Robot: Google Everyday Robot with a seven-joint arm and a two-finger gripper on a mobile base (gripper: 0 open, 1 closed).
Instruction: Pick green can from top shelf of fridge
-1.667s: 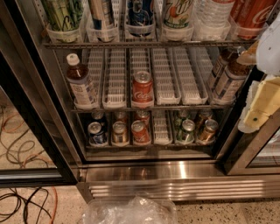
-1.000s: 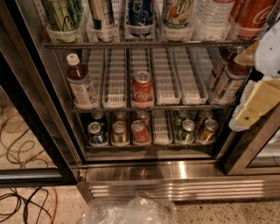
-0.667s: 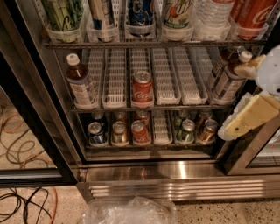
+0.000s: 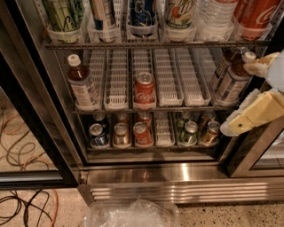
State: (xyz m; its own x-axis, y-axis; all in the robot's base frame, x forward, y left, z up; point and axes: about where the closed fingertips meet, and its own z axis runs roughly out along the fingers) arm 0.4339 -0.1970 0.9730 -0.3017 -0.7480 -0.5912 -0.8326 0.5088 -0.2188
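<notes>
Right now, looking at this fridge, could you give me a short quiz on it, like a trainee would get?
1. True or false: the green can stands at the left end of the top shelf.
2. Where is the pincer? A: closed round the green can. B: at the right edge of the fridge, below the top shelf, away from the green can. C: down among the floor cables.
3. Fill in: the middle shelf holds ___ red can.

Key: 1 true; 2 B; 3 one.
</notes>
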